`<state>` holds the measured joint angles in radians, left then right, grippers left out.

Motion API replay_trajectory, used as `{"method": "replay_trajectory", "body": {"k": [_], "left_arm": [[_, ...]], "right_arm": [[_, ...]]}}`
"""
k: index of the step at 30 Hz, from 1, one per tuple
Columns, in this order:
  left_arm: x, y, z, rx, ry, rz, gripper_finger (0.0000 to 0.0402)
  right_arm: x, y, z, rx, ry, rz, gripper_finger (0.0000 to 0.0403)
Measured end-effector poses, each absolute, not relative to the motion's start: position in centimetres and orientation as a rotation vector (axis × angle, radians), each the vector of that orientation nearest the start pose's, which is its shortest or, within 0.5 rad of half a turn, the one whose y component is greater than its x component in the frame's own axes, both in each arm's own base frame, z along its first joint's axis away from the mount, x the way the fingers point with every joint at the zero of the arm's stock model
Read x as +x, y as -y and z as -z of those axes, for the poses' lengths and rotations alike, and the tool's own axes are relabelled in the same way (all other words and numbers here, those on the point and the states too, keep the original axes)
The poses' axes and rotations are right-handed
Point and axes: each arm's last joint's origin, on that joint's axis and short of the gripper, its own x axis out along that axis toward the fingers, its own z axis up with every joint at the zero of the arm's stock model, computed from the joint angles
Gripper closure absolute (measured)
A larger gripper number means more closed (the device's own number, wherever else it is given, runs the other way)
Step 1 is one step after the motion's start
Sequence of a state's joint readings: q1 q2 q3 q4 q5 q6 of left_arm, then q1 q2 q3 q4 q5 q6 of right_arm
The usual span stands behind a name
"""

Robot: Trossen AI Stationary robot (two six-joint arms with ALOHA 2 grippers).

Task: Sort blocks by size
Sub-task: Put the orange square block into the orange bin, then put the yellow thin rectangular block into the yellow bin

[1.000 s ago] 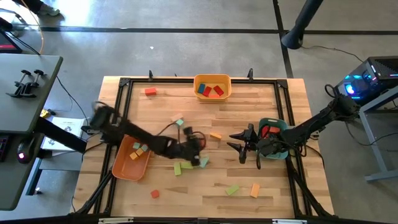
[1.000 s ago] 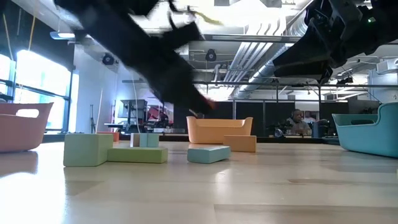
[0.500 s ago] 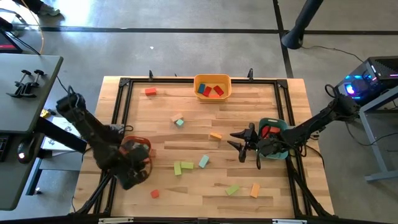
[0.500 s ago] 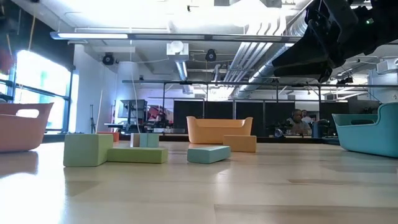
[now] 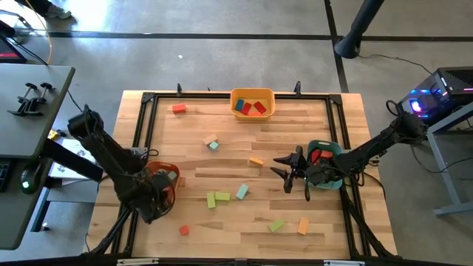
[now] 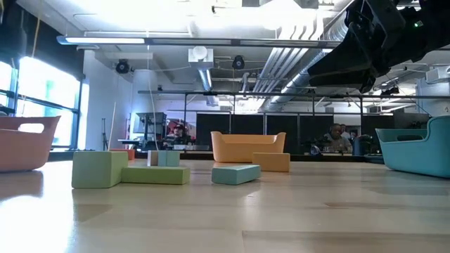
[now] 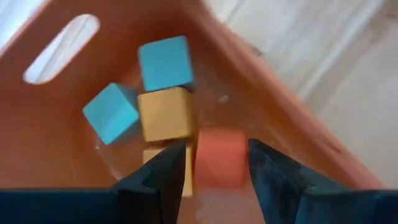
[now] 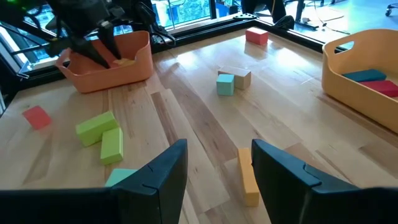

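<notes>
Pulled back from mid-table over the last second; now hangs with the left gripper (image 7: 216,177) inside the orange tray (image 5: 169,172) at the table's left edge. Jaws parted slightly wider than the red-orange cube (image 7: 219,152) between them; no firm hold evident, apparently mid-release. Below and beside it, two teal cubes (image 7: 165,61) and a yellow-orange cube (image 7: 165,114) on the tray floor. Recommended: open fully before lifting, rise straight up clear of the tray wall, avoid dragging the cube out. Still loose on the table: the green blocks (image 5: 216,198), among others. Right gripper (image 5: 288,174) waiting beside the teal tray (image 5: 330,145), fingers apart, nothing held.
</notes>
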<state>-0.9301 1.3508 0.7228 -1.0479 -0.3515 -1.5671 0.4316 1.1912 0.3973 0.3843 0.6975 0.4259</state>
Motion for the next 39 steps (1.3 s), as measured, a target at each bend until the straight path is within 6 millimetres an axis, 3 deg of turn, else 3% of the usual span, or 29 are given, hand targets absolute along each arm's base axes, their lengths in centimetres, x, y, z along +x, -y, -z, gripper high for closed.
{"method": "replay_trajectory", "body": {"k": [10, 18, 22, 29, 34, 39], "left_arm": [[12.2, 13.2, -16.7, -0.284, -1.154, -0.676, 0.0237], [14.6, 14.4, -21.3, -0.142, -0.637, -0.564, 0.0236], [16.4, 15.0, -22.1, -0.013, -0.418, -0.54, 0.0236], [20.6, 13.2, -19.4, -0.058, -0.504, -0.366, 0.0236], [23.5, 10.9, -16.8, -0.075, -0.348, -0.232, 0.0236], [26.5, 8.0, -15.2, -0.071, -0.207, -0.239, 0.0236]], "right_arm": [[20.7, -7.5, -18.0, 0.2, -0.284, 0.329, 0.0229], [20.7, -7.5, -18.0, 0.202, -0.284, 0.329, 0.0229], [20.7, -7.5, -18.0, 0.203, -0.284, 0.329, 0.0229], [20.7, -7.5, -18.0, 0.21, -0.282, 0.33, 0.0229], [20.7, -7.4, -18.0, 0.206, -0.283, 0.331, 0.0229], [21.7, -6.5, -16.9, 0.187, -0.347, 0.292, 0.0229]]}}
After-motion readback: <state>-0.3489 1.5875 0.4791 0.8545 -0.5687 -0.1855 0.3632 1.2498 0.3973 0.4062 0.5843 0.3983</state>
